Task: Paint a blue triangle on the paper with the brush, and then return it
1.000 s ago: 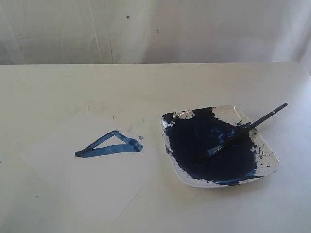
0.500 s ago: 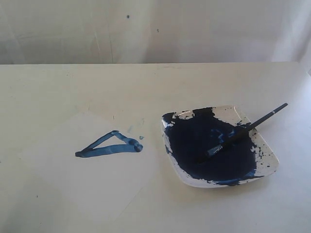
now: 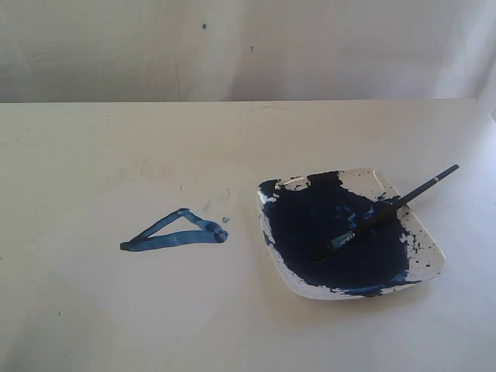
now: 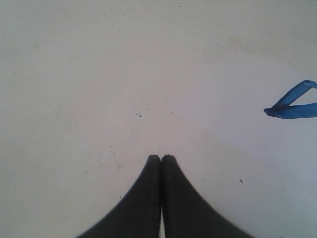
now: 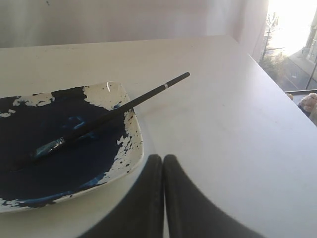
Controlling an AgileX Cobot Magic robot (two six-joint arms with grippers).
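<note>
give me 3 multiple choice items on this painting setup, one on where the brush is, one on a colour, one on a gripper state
1. Where does the brush lie?
A) on the bare table
B) across the dish, tip in the paint
C) upright in a cup

2. What colour is the triangle on the paper?
A) red
B) blue
C) green

3. How do the jaws of the right gripper stand?
A) wide open
B) shut on the brush
C) shut, empty

Key: 1 B, the handle leans over the dish rim. 2 B, a streaky blue outline. 3 C, the fingers press together with nothing between.
</note>
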